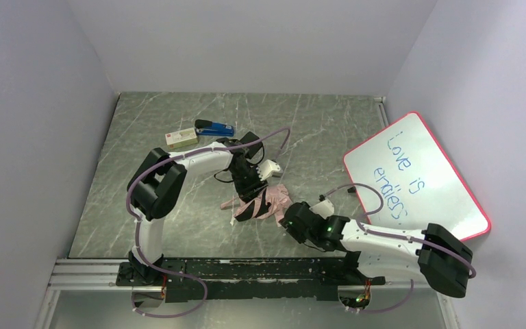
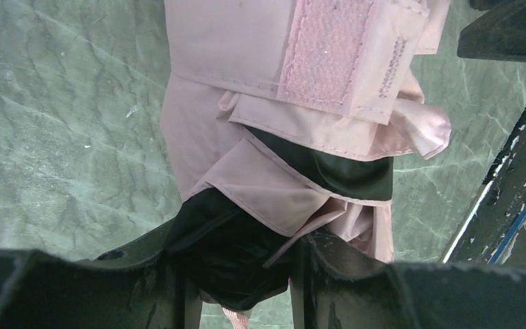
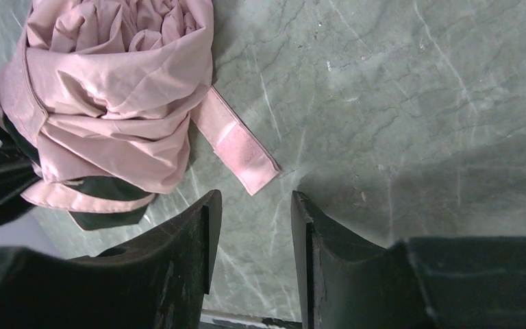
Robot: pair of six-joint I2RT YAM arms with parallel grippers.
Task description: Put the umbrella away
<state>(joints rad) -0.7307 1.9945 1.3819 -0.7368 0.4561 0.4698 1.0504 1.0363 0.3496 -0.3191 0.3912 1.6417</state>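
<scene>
The umbrella (image 1: 266,203) lies as a crumpled pale pink bundle with black lining on the marble table's middle. My left gripper (image 1: 250,186) comes down on its far-left side. In the left wrist view the left gripper (image 2: 240,240) is shut on a fold of the umbrella (image 2: 260,164), black and pink cloth pinched between its fingers. The velcro strap (image 2: 329,51) lies across the top. My right gripper (image 1: 289,221) sits just near-right of the bundle. In the right wrist view the right gripper (image 3: 253,202) is open over bare table, the umbrella (image 3: 109,103) at upper left, the strap (image 3: 243,147) tip just ahead.
A red-framed whiteboard (image 1: 418,175) with blue writing lies at the right. A blue stapler (image 1: 214,128) and a small box (image 1: 181,139) sit at the back left. The arms' mounting rail (image 1: 246,271) runs along the near edge.
</scene>
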